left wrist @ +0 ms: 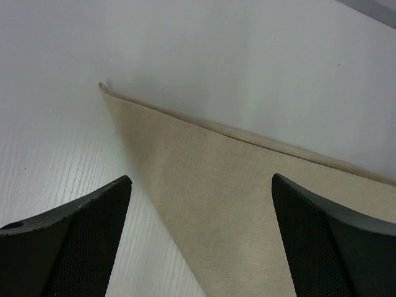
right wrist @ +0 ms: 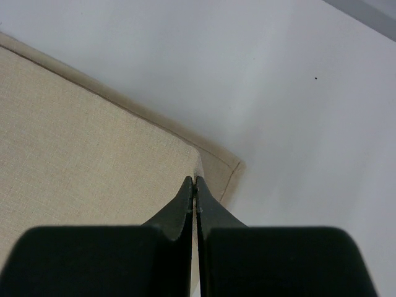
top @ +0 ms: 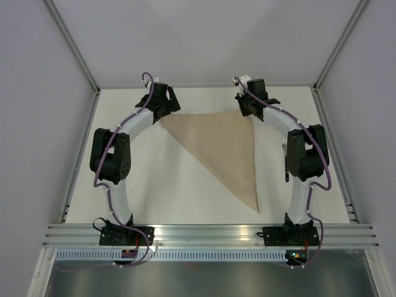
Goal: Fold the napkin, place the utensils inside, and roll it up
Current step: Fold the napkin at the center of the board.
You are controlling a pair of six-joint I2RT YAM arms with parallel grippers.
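Napkin (top: 226, 145) folded into a triangle on the surface (top: 154, 185)
Its near tip points toward the right arm's base. At the far left corner, the left tool (left wrist: 201, 178) hangs wide open over the cloth. At the far right corner, the right tool (right wrist: 195, 180) is closed tight.

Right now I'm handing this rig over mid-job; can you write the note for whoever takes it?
Left claw: open, holding nothing, over the napkin near its far left corner.
Right claw: shut at the far right corner; a pinch on cloth cannot be confirmed.
Done: napkin folded into a triangle, flat on the table.
To do: utensils, on the table at the right, go inside; then roll.
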